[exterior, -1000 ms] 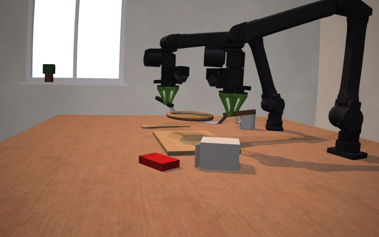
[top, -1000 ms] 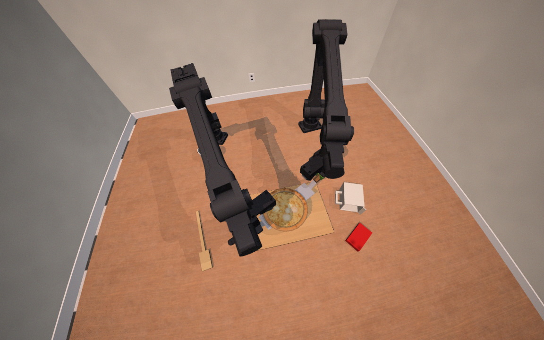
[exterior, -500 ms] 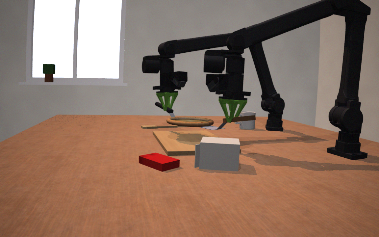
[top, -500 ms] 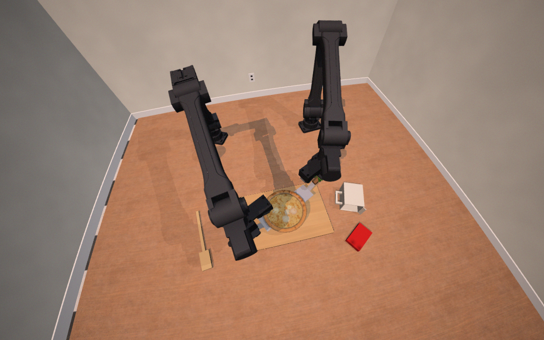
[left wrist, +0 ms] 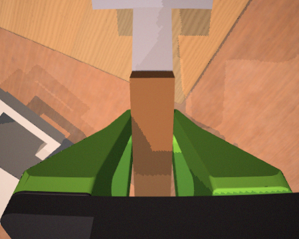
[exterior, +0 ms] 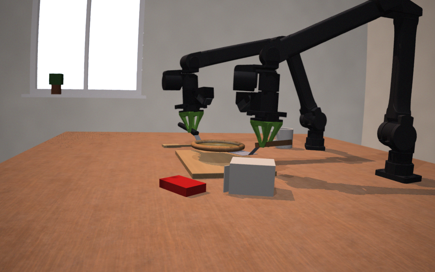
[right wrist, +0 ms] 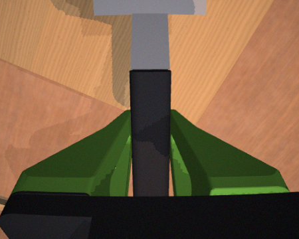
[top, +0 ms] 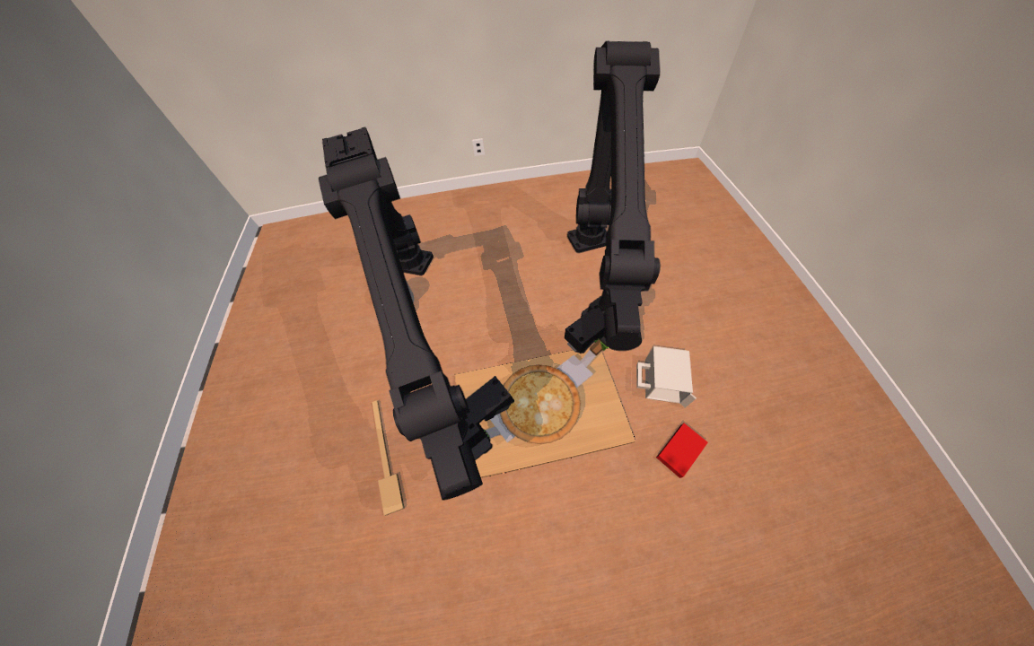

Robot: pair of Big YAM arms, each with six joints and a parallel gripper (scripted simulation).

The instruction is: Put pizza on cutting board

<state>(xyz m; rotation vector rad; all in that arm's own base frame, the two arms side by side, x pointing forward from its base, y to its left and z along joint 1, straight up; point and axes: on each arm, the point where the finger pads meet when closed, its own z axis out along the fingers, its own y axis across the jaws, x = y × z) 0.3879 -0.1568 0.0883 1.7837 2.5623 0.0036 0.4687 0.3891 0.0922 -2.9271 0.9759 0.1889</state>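
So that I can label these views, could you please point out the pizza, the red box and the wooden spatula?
Pizza (top: pixel 540 404) (exterior: pixel 218 149): top, on its cheese; exterior, on its crust.
Red box (top: pixel 681 450) (exterior: pixel 182 183): top and exterior, upper face.
Wooden spatula (top: pixel 391 493) (exterior: pixel 175 145): top, blade; exterior, visible strip.

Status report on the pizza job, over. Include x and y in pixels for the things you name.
Left gripper (top: pixel 600 346) (exterior: pixel 262 144) (left wrist: pixel 152 111), right gripper (exterior: pixel 192 130) (right wrist: pixel 150 111): each shut on a turner handle. Pizza (top: pixel 539 404) (exterior: pixel 217 145) held above the cutting board (top: pixel 597 438) (exterior: pixel 195 166), not set down. No obstruction seen between them.

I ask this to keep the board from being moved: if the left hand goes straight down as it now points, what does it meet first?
Probably the cutting board, touched by the blade of the turner in the left hand. The remaining gap is hard to judge.
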